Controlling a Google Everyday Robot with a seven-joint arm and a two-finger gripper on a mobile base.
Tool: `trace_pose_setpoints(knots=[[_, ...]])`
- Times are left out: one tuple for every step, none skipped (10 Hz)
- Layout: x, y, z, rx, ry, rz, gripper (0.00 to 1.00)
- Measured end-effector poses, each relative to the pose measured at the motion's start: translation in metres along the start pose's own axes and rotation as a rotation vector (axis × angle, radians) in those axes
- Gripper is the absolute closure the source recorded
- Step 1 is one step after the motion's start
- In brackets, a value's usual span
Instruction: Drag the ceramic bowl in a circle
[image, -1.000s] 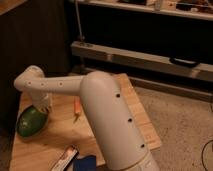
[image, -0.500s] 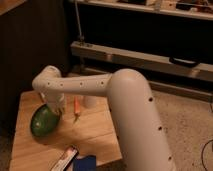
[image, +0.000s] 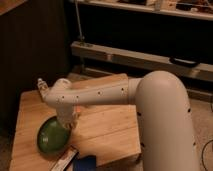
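Note:
The ceramic bowl (image: 51, 136) is glossy green and sits near the front left of the wooden table (image: 107, 127). My white arm reaches in from the right and bends down over it. The gripper (image: 67, 123) hangs at the bowl's upper right rim, shut on that rim. The gripper hides part of the rim.
A small orange item (image: 79, 107) peeks out just behind the forearm. A blue object (image: 86, 163) and a flat packet (image: 65, 161) lie at the table's front edge, close to the bowl. A dark shelf unit with a metal rail (image: 150, 59) stands behind the table.
The bowl has slid right and then toward the front edge, together with the gripper. The arm has swung further over the table's middle.

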Motion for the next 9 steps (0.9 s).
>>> trace_pose_setpoints(knots=[[-0.018,-0.013,0.005,0.01,-0.014,-0.035,1.0],[-0.031,-0.03,0.01,0.021,-0.027,-0.075,1.0],[-0.041,-0.048,0.013,0.031,-0.035,-0.115,1.0],[-0.049,-0.072,0.016,0.043,-0.042,-0.166,1.0],[-0.05,-0.087,0.016,0.052,-0.042,-0.193,1.0],[-0.045,-0.103,0.016,0.059,-0.035,-0.216,1.0],[-0.034,-0.126,0.012,0.073,-0.023,-0.242,1.0],[-0.017,-0.139,0.007,0.074,-0.01,-0.256,1.0],[-0.002,-0.148,0.003,0.083,0.002,-0.262,1.0]])
